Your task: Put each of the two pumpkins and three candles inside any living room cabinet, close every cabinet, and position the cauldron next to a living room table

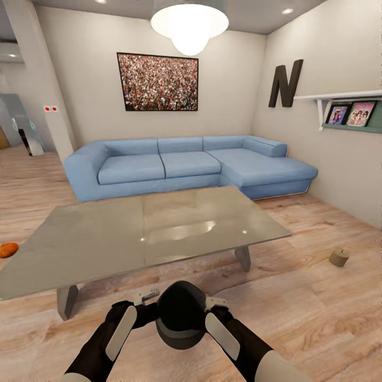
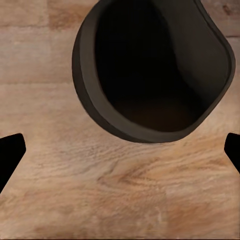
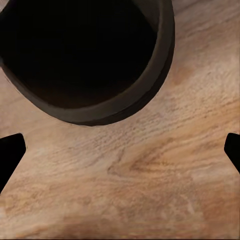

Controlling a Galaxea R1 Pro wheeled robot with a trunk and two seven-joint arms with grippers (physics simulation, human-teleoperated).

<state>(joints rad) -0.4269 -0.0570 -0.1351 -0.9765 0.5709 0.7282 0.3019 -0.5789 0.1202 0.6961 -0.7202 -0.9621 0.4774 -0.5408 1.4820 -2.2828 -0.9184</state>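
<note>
Below both wrist cameras, the left gripper (image 2: 120, 150) and right gripper (image 3: 120, 150) stand wide open over bare wood floor (image 3: 150, 190), holding nothing. Between the arms sits the black cauldron (image 1: 181, 314), just in front of the glass-topped table (image 1: 143, 233). It looks rigid, smooth and probably heavy; its thick rim (image 2: 87, 95) offers the best hold. Readable writing: a wall letter N (image 1: 285, 83).

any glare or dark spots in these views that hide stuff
Head view: the ceiling lamp is blown out white, and the glass table carries pale reflections. Both wrist views: the cauldron mouth is near-black inside, its bottom barely readable; the floor grain looks soft.
</note>
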